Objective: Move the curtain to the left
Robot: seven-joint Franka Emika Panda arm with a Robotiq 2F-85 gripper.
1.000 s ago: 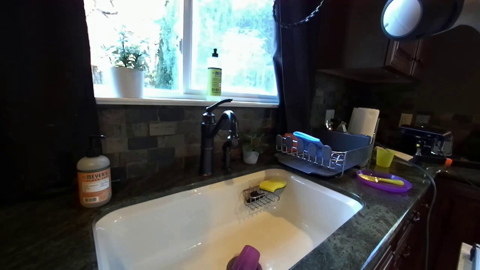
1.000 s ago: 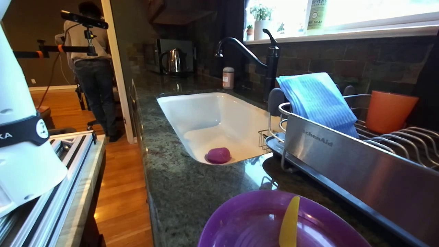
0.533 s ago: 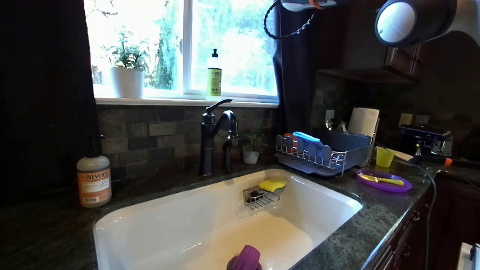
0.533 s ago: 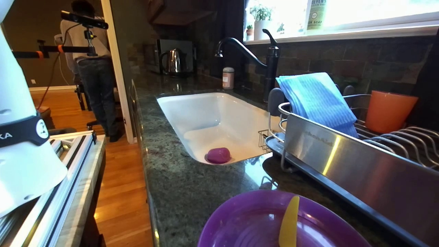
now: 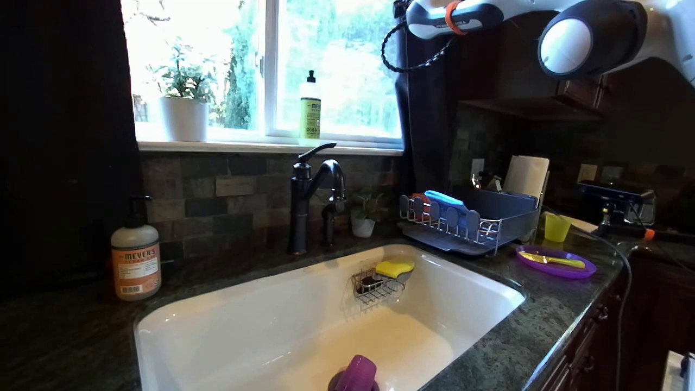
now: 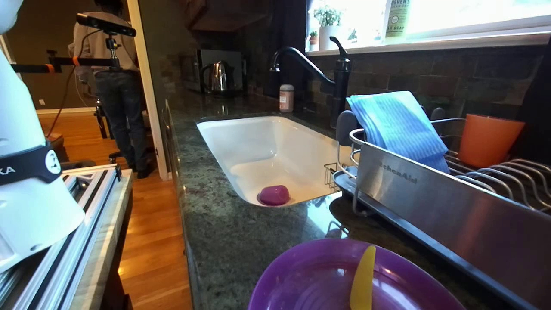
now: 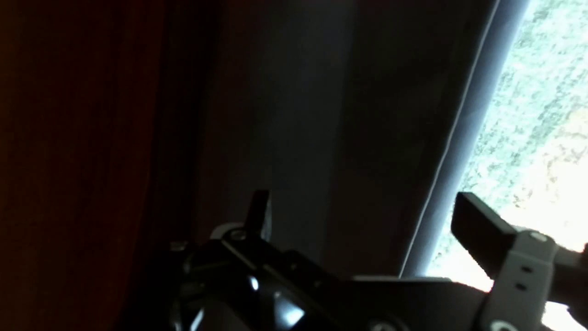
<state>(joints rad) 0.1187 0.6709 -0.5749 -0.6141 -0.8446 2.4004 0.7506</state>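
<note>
Currently, gripper in wrist view: my fingers stand spread wide apart.
Curtain in wrist view: dark vertical folds, beside the bright window; whether I touch it, I cannot tell.
Curtain in an exterior view: hangs right of the window, reaching down behind the dish rack; my arm overlaps its upper part.
Sink in an exterior view: well apart from my arm's base, which stands by metal rails.
</note>
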